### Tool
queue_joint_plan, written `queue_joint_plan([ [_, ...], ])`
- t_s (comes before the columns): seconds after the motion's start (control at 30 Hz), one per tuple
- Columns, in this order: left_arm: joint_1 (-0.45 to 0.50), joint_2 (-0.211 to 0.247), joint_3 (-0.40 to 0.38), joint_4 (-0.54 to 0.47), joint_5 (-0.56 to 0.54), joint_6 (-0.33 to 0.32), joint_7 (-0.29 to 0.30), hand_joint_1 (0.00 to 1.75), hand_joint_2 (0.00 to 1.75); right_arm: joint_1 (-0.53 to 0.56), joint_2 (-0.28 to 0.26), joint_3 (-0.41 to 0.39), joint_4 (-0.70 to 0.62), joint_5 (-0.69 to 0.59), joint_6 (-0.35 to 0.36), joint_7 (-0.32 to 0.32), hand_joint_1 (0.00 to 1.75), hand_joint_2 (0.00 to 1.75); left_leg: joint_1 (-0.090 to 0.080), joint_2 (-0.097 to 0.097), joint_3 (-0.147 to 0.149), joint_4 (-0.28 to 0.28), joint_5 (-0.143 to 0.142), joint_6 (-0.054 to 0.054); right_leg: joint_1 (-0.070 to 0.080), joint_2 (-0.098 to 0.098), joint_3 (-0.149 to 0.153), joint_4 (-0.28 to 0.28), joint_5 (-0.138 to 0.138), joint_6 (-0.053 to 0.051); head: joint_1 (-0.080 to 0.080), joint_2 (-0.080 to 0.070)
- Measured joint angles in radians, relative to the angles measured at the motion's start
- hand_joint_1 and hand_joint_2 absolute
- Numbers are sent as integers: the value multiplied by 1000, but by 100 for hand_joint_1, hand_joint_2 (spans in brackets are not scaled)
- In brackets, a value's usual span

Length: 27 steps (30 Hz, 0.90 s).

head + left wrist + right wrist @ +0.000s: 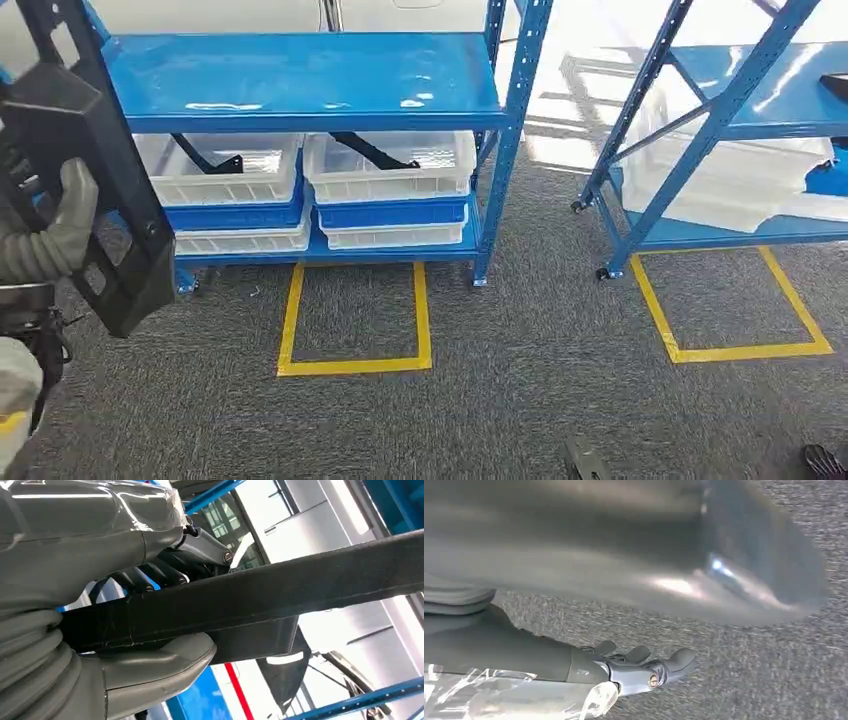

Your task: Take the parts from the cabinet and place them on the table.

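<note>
Left hand [55, 225] grips black part [95, 170] beside blue cabinet [310, 80].

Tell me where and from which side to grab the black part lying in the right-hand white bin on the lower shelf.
Grip the black part on its long thin bar, coming from above and the front: the white bin is open-topped, and the bar lies slanted across it with its bent end by the front wall. The blue shelf overhead probably leaves little clearance.

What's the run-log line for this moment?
left hand: grips black part | right hand: holds nothing, over carpet | shelf bins: more black parts inside | table: unseen
</note>
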Motion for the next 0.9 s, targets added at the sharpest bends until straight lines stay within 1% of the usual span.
queue_joint_plan([
  [0.03, 0, 0, 0, 0, 0, 0, 0, 175, 175, 0, 0, 1, 0, -1, 0, 0, 0, 0, -1, 0, -11, 0, 8, -1, 0, 0, 28, -24, 26, -1, 0, 0],
  [0.07, 0, 0, 0, 0, -1, 0, 0, 175, 175, -1, 0, 2, 0, -1, 0, 0, 0, 0, -2, 0, -20, 1, 16, -2, -1, 0, 80, -92, 62, -6, 0, 0],
  [0.1, 0, 0, 0, 0, -2, 0, 0, 175, 175, -2, 0, 2, 0, -2, 0, 0, 0, 0, -4, -1, -28, 1, 23, -4, 0, 0, 143, -183, 91, -11, 0, 0],
  [0.13, 0, 0, 0, 0, -12, -2, 2, 175, 175, -4, 0, 2, 0, -3, 0, -2, 0, 0, -5, -1, -32, 1, 27, -6, 1, 1, 216, -285, 98, -21, 0, 0],
  [0.17, -1, 0, 1, 0, -23, -7, 8, 175, 175, -6, -4, 2, 0, -5, 0, -2, 0, 0, -10, -1, -39, 2, 33, -12, 9, 0, 266, -367, 70, -29, 0, 0],
  [0.2, -1, 0, 0, 2, -33, -14, 20, 175, 175, -7, -4, 2, 0, -8, 0, -5, 0, 0, -6, 3, -37, -2, 42, -19, 10, 0, 256, -364, 79, -31, -3, 0],
  [0.23, -3, 0, -1, 2, -39, -19, 32, 175, 175, -6, -2, 3, 0, -9, 0, -7, 0, 0, -5, 3, -40, -1, 48, -24, 12, 0, 252, -372, 81, -35, -1, 0],
  [0.27, -1, 0, -1, 3, -40, -20, 46, 175, 175, -7, -3, 3, 0, -10, 0, -8, 0, 0, -2, 4, -43, -4, 56, -31, 16, 0, 247, -369, 86, -40, -1, 0],
  [0.3, 0, 0, -2, 5, -41, -24, 56, 175, 175, -5, -3, 3, 0, -11, 0, -8, 0, 0, -8, 3, -45, -5, 62, -38, 11, -1, 244, -378, 97, -49, -1, 0],
  [0.33, 2, 0, -2, 6, -41, -25, 62, 175, 175, -5, -2, 4, 0, -11, 0, -9, 0, 0, 0, 0, -57, 11, 40, -41, 5, -4, 242, -382, 108, -51, 0, 0],
  [0.37, 2, 0, -2, 8, -42, -25, 66, 175, 175, -4, -2, 4, 0, -11, 0, -9, 0, 0, 1, 0, -78, 62, -11, -46, 3, -6, 233, -382, 114, -58, -4, 0],
  [0.4, 2, 0, -2, 9, -42, -25, 69, 175, 175, -3, -2, 4, 0, -15, 8, -9, 0, 0, 4, -1, -108, 146, -67, -52, 3, -11, 226, -382, 121, -63, -5, 0],
  [0.43, 3, 0, -3, 11, -42, -24, 77, 175, 175, -3, -2, 4, 0, -21, 20, -9, 0, 0, 7, 0, -139, 235, -111, -58, 3, -14, 218, -381, 126, -63, -5, 0],
  [0.47, 8, 0, -3, 14, -41, -24, 84, 175, 175, -2, -1, 5, 0, -23, 28, -9, 0, 0, 9, 0, -164, 311, -137, -63, 3, -18, 210, -381, 131, -62, -5, 0],
  [0.5, 14, 0, -3, 16, -40, -24, 85, 175, 175, 0, 0, 5, 0, -24, 35, -9, 0, 0, 12, 0, -168, 340, -137, -66, 2, -21, 204, -380, 135, -60, -5, 0],
  [0.53, 19, 0, -3, 19, -40, -24, 87, 175, 175, 2, 0, 5, 0, -27, 38, -9, 0, 0, 15, 0, -145, 315, -118, -70, 1, -27, 199, -380, 138, -58, -5, 0],
  [0.57, 20, 0, -3, 22, -42, -24, 90, 175, 175, 3, 1, 5, 0, -31, 41, -10, 0, 0, 17, 2, -101, 249, -88, -74, -1, -33, 195, -378, 139, -56, -5, 0],
  [0.6, 18, 0, -3, 24, -45, -24, 94, 175, 175, 3, 2, 6, 0, -31, 42, -11, 0, 0, 19, 13, -39, 145, -50, -78, -3, -41, 191, -372, 140, -54, -5, 0],
  [0.63, 18, 0, -3, 25, -49, -24, 94, 175, 175, 3, 2, 6, 0, -32, 42, -13, 0, 0, 20, 43, 20, 47, -23, -81, -3, -47, 190, -365, 137, -50, -5, 0],
  [0.67, 17, 0, -3, 28, -52, -24, 95, 175, 175, 3, -2, 6, 0, -32, 41, -15, 0, 0, 5, 62, 42, 6, -46, -76, 4, -54, 185, -363, 135, -42, -6, 0],
  [0.7, 20, 0, -3, 29, -53, -23, 98, 175, 175, 3, -1, 6, 0, -32, 41, -15, 0, 0, 2, 54, 31, 11, -32, -54, 6, -61, 185, -361, 138, -36, -2, 0],
  [0.73, 20, 0, -3, 32, -53, -21, 100, 175, 175, 2, 0, 7, 0, -32, 41, -18, 0, 0, 3, 49, 28, 5, -36, -49, 6, -66, 183, -356, 137, -35, -3, 0],
  [0.8, 29, 0, -2, 33, -51, -16, 100, 175, 175, -1, 1, 14, 0, -32, 41, -17, 0, 0, 3, 25, 19, 6, -30, -36, 5, -88, 182, -354, 137, -27, -2, 0],
  [0.83, 35, 2, 0, 33, -50, -14, 100, 175, 175, -1, 1, 15, 0, -31, 41, -16, 0, 0, 7, 17, 20, 3, -25, -27, -1, -72, 176, -340, 121, -20, -2, 0],
  [0.87, 38, 2, 4, 33, -48, -8, 100, 175, 175, -1, 3, 16, 0, -31, 41, -15, 0, 0, 6, 6, 16, 3, -22, -22, -2, -42, 159, -298, 87, -17, -1, 0],
  [0.9, 42, 2, 8, 34, -47, -4, 98, 175, 175, -1, 4, 18, 0, -31, 42, -14, 0, 0, 6, -2, 13, 4, -19, -18, -4, -25, 124, -217, 40, -16, -1, 0],
])
